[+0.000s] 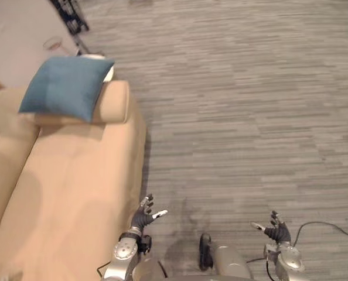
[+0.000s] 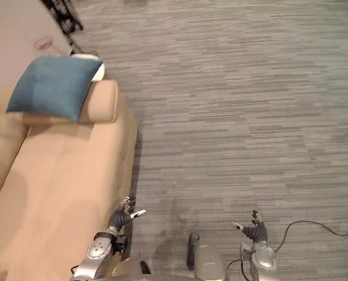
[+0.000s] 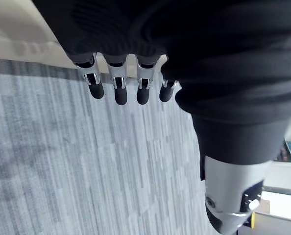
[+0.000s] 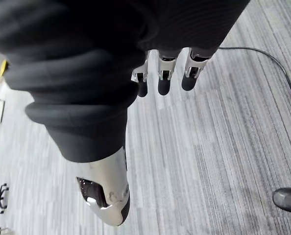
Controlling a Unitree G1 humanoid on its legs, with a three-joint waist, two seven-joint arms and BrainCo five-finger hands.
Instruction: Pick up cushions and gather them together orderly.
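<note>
Cushion (image 1: 65, 88) of plain blue fabric, square and plump, resting on the rolled arm of the smooth tan upholstered sofa (image 1: 74, 193) at the upper left of the frame.
My left hand (image 1: 145, 215), low in the frame at the sofa's front edge, has its fingers straight and spread, holding nothing. My right hand (image 1: 275, 229), at the lower right over the grey streaked carpet floor (image 1: 250, 117), is likewise spread and empty. The cushion lies well apart from both, its face smooth and its corners soft.
</note>
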